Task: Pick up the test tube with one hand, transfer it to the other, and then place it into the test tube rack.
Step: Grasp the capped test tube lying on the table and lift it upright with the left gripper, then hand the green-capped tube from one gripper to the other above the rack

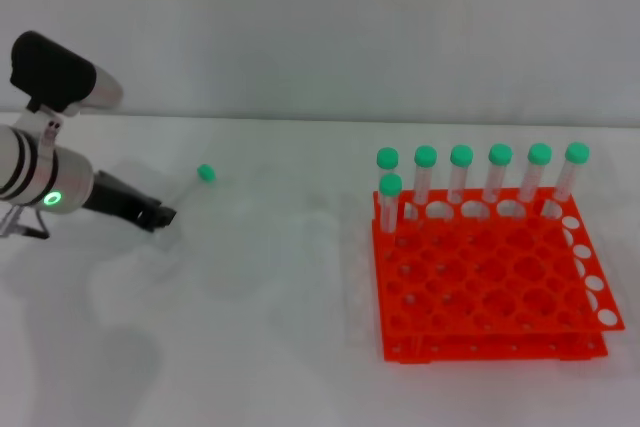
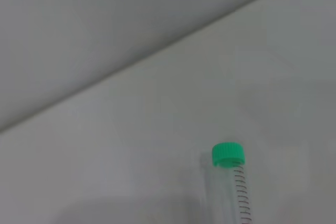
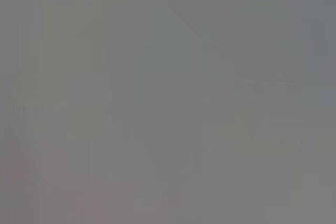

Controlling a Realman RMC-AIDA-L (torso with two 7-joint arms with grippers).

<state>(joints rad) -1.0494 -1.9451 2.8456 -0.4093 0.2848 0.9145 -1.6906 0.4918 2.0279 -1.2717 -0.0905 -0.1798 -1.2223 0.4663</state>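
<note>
The left gripper sits at the left of the head view, its dark tip low over the white table and pointing toward the middle of the frame. The test tube lies on the table just past that tip, its green cap at the far end, up and to the right of the gripper. The fingers are nearly closed and still closing, but whether they touch the tube cannot be told. In the left wrist view the tube runs up from the lower edge, right of centre, with printed marks along its clear body and its cap on top. The orange-red rack stands well apart at the right of the head view, with seven green-capped tubes upright in its far holes. The right gripper appears in no view.
</note>
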